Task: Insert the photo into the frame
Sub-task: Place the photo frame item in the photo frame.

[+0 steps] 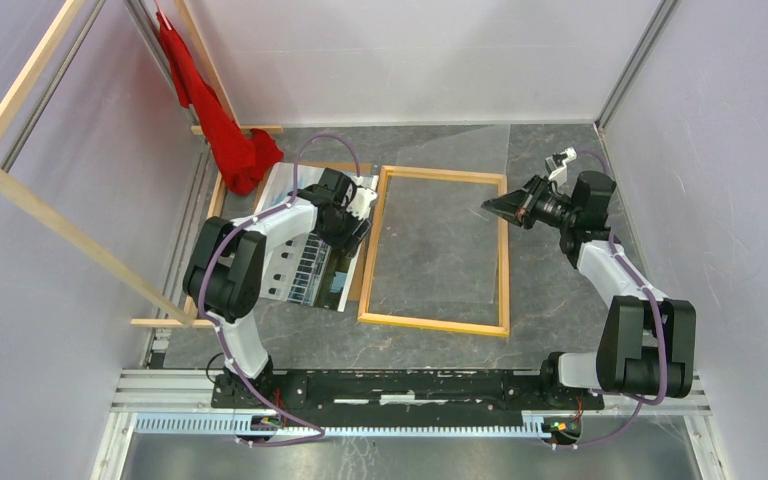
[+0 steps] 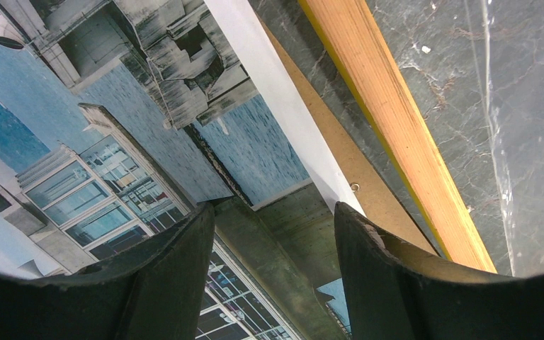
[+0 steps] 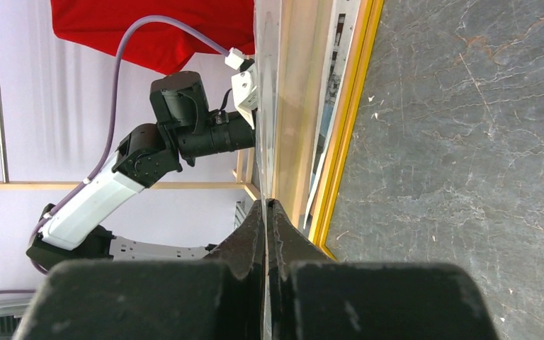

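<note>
Walled in on three sides by pale lilac panels (image 1: 410,50), smooth and bare. Floored with a dark grey marbled tabletop (image 1: 560,300), veined in white. Braced at the back corners by thin metal posts (image 1: 637,60). Crossed on the left by slanting light wooden bars (image 1: 70,235). Draped with a red cloth (image 1: 210,120) near the left rear post, hanging toward the tabletop's back left corner. Edged along the near side by a silver metal rail (image 1: 160,385) and a ribbed strip (image 1: 360,425). Lit evenly, with soft shadows.
</note>
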`<state>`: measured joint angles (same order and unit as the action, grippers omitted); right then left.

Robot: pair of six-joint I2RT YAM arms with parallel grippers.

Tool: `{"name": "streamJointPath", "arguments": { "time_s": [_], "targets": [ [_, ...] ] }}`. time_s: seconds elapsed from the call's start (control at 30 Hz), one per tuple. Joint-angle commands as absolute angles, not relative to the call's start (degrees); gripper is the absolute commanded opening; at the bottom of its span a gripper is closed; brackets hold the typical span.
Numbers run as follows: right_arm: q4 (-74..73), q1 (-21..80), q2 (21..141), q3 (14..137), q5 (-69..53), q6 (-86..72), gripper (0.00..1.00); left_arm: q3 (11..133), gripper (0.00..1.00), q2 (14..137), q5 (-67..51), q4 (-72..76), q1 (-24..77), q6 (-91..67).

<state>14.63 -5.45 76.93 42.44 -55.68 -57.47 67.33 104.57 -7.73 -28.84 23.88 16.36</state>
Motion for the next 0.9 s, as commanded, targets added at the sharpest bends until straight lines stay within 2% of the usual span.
{"name": "streamJointPath", "arguments": {
  "time_s": [0.0, 0.87],
  "targets": [
    [18.19, -4.66, 75.51, 42.63, -56.69, -58.66, 0.00, 67.36, 0.69, 102.83, -9.93, -28.47, 24.01, 12.99],
    [7.13, -4.57, 81.66, 44.74, -57.21, -45.96, 0.00, 67.67, 0.68, 102.55, -10.54, -28.42, 24.41, 13.19]
  ]
}}
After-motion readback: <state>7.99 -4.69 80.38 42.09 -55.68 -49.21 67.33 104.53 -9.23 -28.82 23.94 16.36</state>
